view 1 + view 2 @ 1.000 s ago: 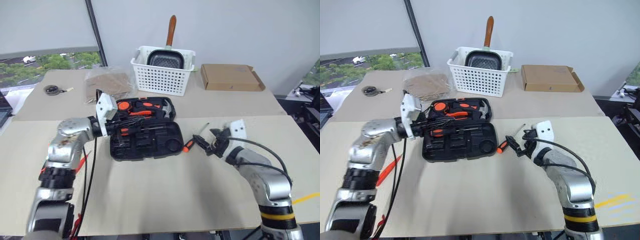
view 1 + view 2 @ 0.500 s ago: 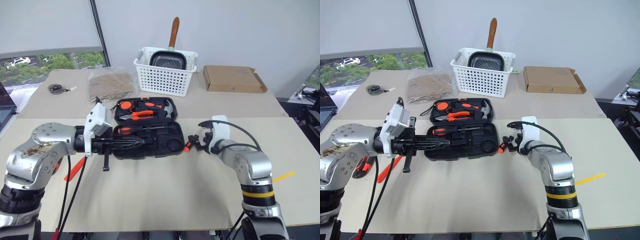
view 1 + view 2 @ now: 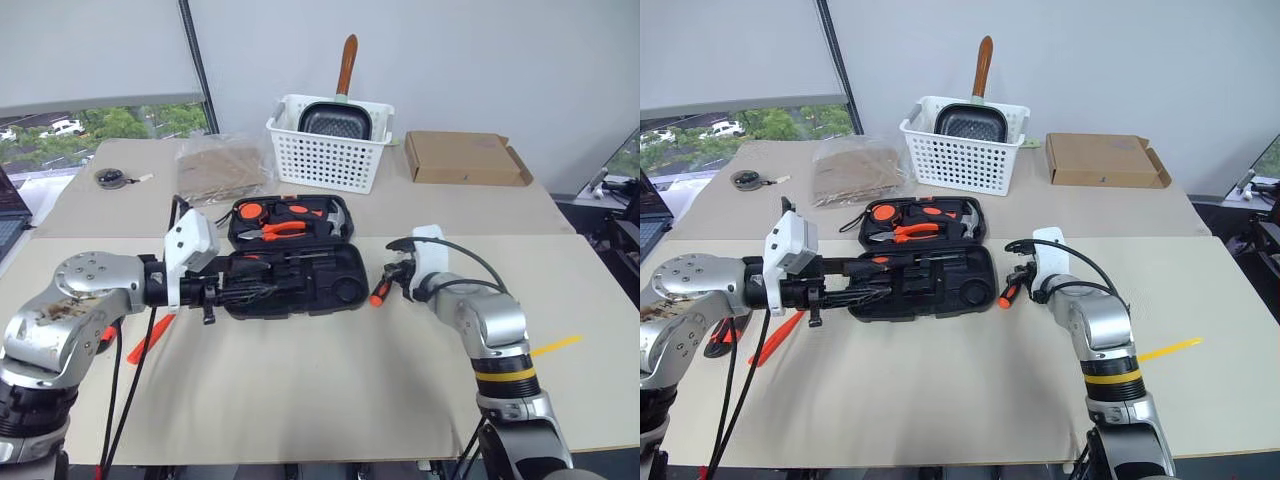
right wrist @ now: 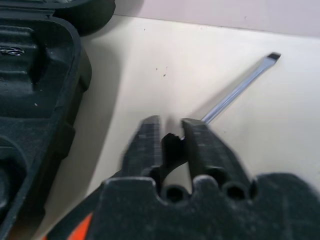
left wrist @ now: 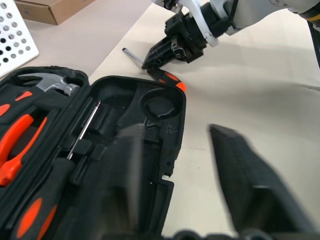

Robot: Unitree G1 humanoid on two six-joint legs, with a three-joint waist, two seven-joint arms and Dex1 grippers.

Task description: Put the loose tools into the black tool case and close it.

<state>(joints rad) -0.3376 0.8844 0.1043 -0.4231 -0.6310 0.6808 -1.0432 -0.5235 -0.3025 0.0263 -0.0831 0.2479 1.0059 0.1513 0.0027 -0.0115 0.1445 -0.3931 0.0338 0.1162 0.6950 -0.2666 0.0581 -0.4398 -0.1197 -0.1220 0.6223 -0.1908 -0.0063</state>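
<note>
Beige bench (image 3: 330, 390) in two sections, seam across the middle. Plain grey-white wall (image 3: 480, 60) behind. Window (image 3: 90, 125) at far left, roller blind (image 3: 90, 50) half down, greenery outside; even daylight.

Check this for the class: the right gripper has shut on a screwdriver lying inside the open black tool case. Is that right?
Not quite. The right gripper is still closing on the screwdriver, and the tool lies on the table beside the open black tool case, not inside it. The right wrist view shows this.
</note>
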